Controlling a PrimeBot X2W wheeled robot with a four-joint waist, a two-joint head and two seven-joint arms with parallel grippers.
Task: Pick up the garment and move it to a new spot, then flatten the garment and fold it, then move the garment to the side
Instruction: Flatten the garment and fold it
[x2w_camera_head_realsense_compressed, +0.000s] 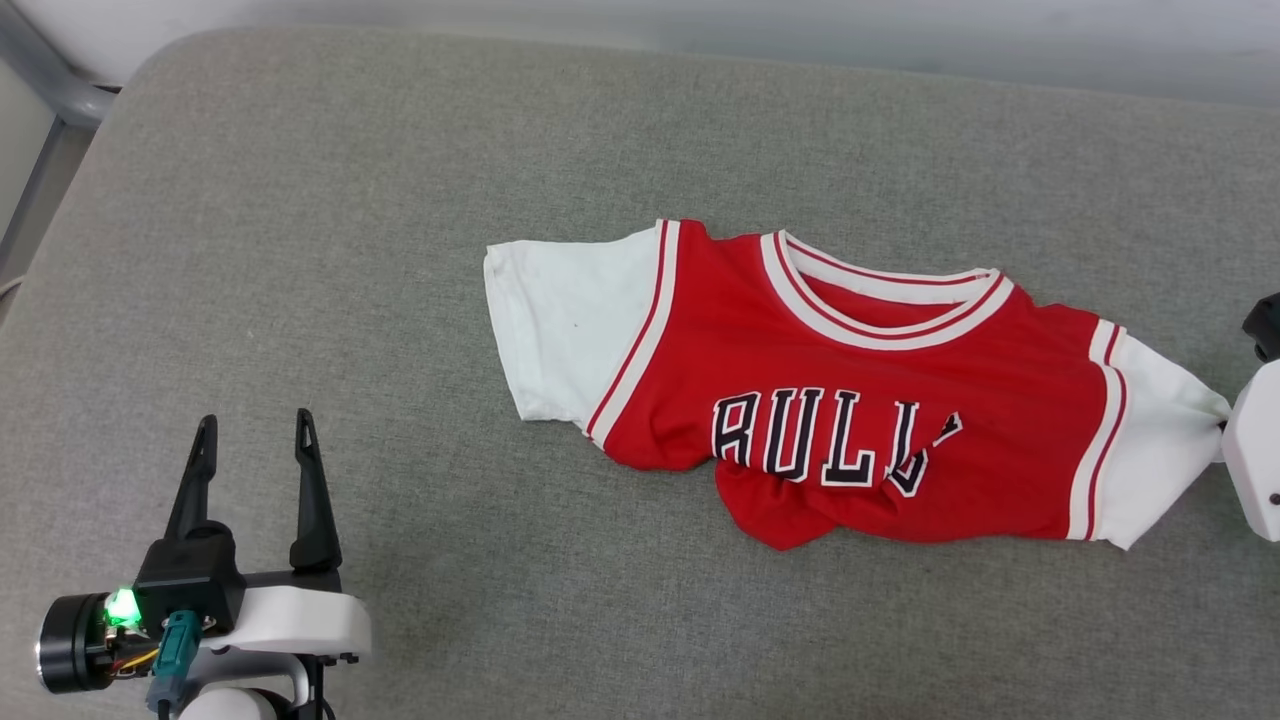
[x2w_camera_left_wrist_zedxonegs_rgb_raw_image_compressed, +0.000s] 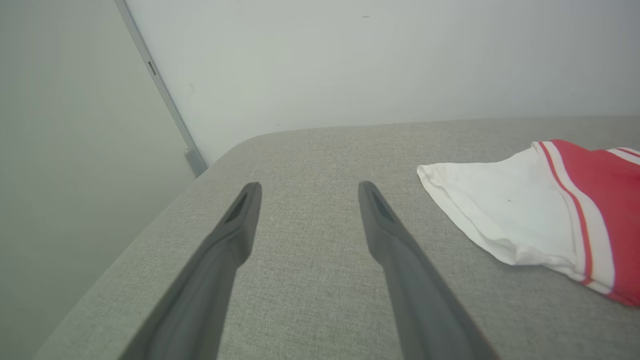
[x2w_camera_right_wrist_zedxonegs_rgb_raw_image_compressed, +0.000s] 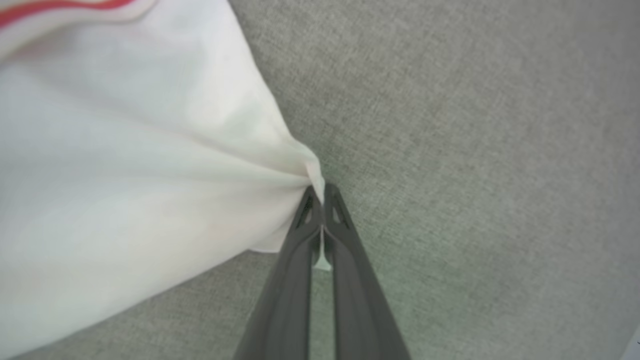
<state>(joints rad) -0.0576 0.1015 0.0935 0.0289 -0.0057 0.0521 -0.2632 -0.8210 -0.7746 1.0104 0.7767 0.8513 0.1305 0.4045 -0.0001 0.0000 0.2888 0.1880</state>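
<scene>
Right gripper (x2w_camera_right_wrist_zedxonegs_rgb_raw_image_compressed: 324, 191) clenched on the tip of the garment's (x2w_camera_head_realsense_compressed: 850, 390) white sleeve (x2w_camera_right_wrist_zedxonegs_rgb_raw_image_compressed: 125, 175). Garment lies on grey fabric surface (x2w_camera_head_realsense_compressed: 400, 200), hem bunched. Left gripper (x2w_camera_head_realsense_compressed: 255, 420) released, well apart.

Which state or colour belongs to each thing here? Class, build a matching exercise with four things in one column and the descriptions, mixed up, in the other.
Things
1. left gripper
2. right gripper
3. garment, chest part
4. padded surface

Descriptions
A. grey
B. open, holding nothing
C. red
D. shut on the white sleeve

Pairs: 1-B, 2-D, 3-C, 4-A
</scene>
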